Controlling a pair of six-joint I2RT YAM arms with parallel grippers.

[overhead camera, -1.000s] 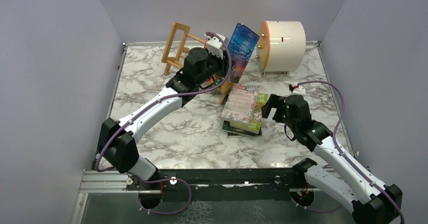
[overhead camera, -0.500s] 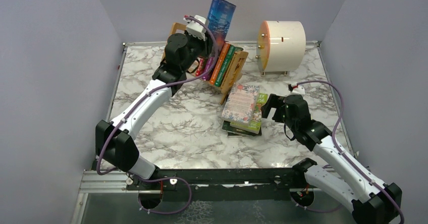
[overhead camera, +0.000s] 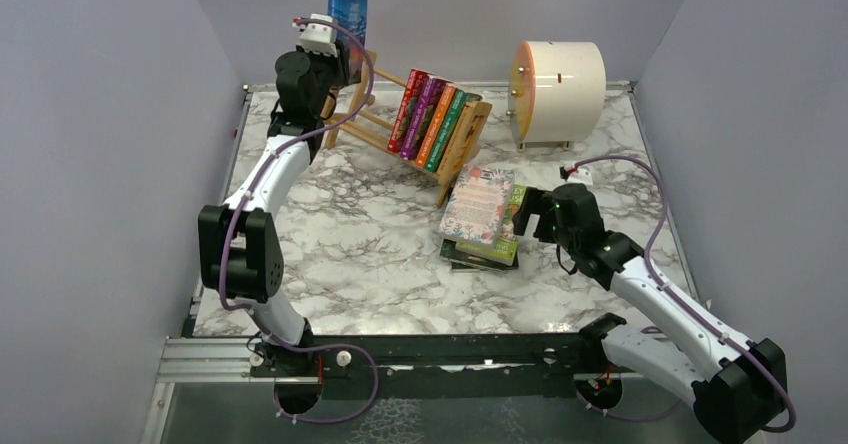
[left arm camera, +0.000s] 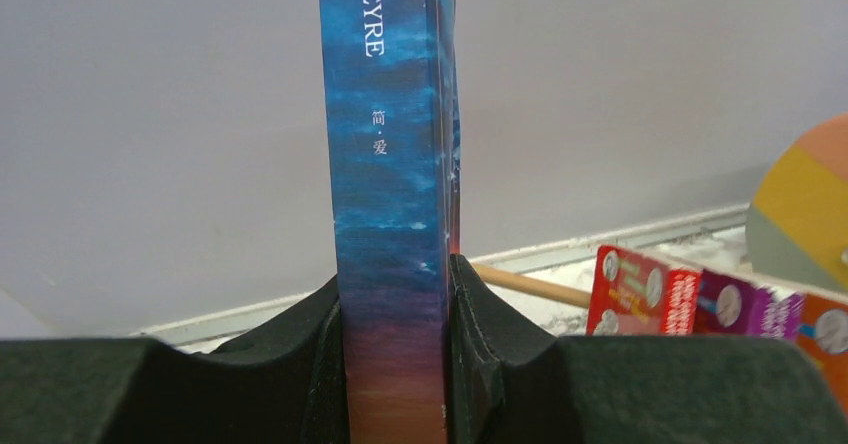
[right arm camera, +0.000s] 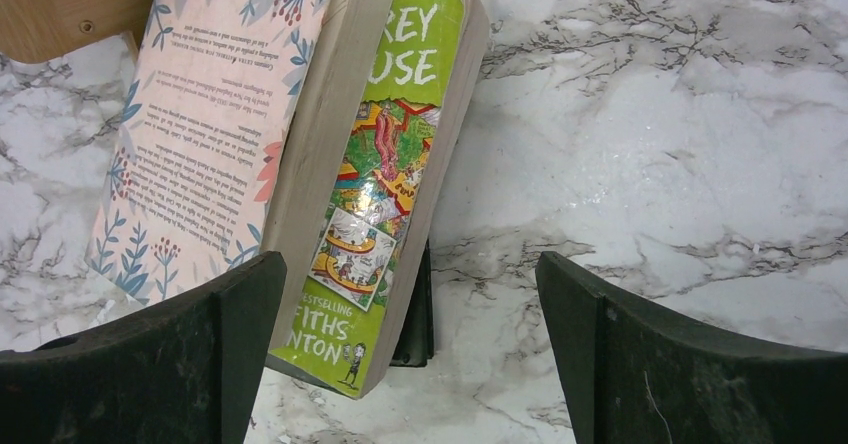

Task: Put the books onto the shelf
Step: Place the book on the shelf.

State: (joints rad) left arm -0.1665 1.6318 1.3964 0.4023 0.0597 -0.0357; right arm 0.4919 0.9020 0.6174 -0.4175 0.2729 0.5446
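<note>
Holding a blue paperback [overhead camera: 348, 2] high over the left end of the light-wood slatted shelf [overhead camera: 468, 134], from the front. Left wrist: my left hand [left arm camera: 395, 304] pinches its covers. Right wrist: my right hand [right arm camera: 405, 264] hangs spread above stacked paperbacks [right arm camera: 390, 164] on the marble counter [right arm camera: 650, 114].

You face a worktop [overhead camera: 330, 254] finished in a white marble pattern with grey veins. A thin metal trim [overhead camera: 220, 189] borders its edges. Three plain, pale lilac walls enclose it: the back wall [overhead camera: 450, 4], the left wall [overhead camera: 90, 164] and the right wall [overhead camera: 770, 144]. Each wall meets the worktop at its edge. A black rail [overhead camera: 450, 349] runs along the near edge. Lighting is even and diffuse. The right wrist view shows faint glare on the marble surface.
</note>
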